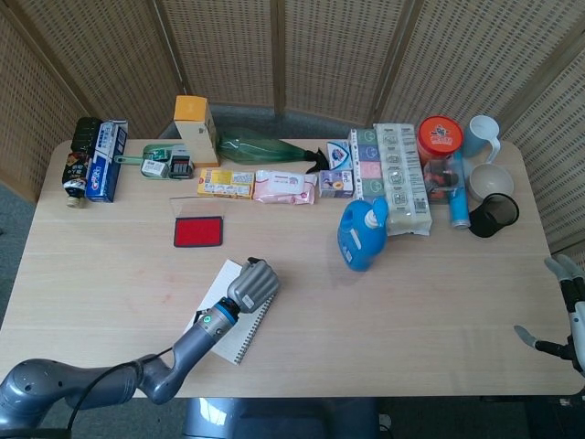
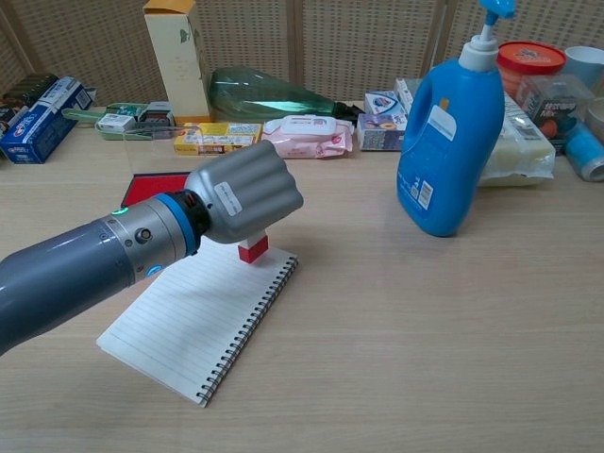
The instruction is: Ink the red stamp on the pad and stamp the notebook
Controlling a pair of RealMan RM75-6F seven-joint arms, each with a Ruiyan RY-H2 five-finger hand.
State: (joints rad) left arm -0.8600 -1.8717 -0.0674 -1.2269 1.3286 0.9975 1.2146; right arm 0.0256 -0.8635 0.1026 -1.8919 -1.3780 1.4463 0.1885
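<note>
Left hand (image 2: 243, 196): fingers curled tight around the stamp (image 2: 252, 249), over the notebook's upper right corner; in the head view the fist (image 1: 251, 284) hides the stamp.
Stamp: red base pointing down, at or just above the page near the spiral edge; actual contact cannot be told.
Notebook (image 2: 193, 318): lined, spiral-bound, lying open and flat on the bench (image 2: 425, 330), set at a diagonal.
Pad (image 1: 198, 231): red, lid off, on the bench just beyond the notebook; partly hidden behind the left arm in the chest view.
Right hand (image 1: 565, 311): at the bench's right edge, well apart from the notebook, fingers spread and holding nothing.
Blue bottle (image 2: 451, 132): upright, right of the notebook.
Back row: boxes and packets along the far edge.
</note>
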